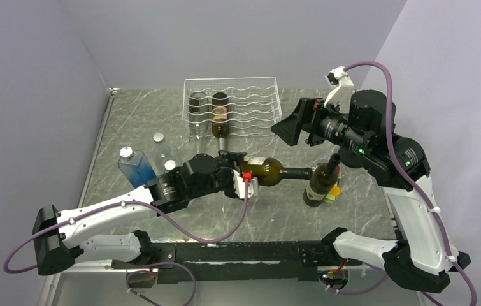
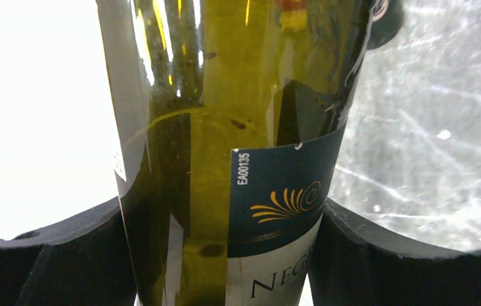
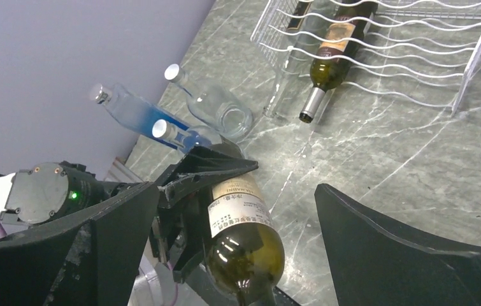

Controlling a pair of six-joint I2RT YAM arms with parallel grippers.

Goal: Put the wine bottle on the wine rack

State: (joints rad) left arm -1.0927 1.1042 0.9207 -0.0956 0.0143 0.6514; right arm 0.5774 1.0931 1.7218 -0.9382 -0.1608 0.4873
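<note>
A green wine bottle (image 1: 267,170) with a white and dark blue label hangs level over the table, neck pointing right. My left gripper (image 1: 242,176) is shut on its body; in the left wrist view the bottle (image 2: 225,127) fills the gap between both black fingers (image 2: 46,261). My right gripper (image 1: 287,127) hovers wide open above and to the right, touching nothing. In its view the bottle (image 3: 244,236) lies below, between its spread fingers (image 3: 403,248). The white wire wine rack (image 1: 250,95) stands at the back and holds a dark bottle (image 1: 220,118) lying neck forward.
A second dark bottle (image 1: 322,182) stands upright just beyond the held bottle's neck, with small coloured pieces at its base. A blue bottle (image 1: 137,167) and two clear bottles (image 1: 159,143) stand on the left. A clear bottle (image 3: 282,89) sits at the rack's left end.
</note>
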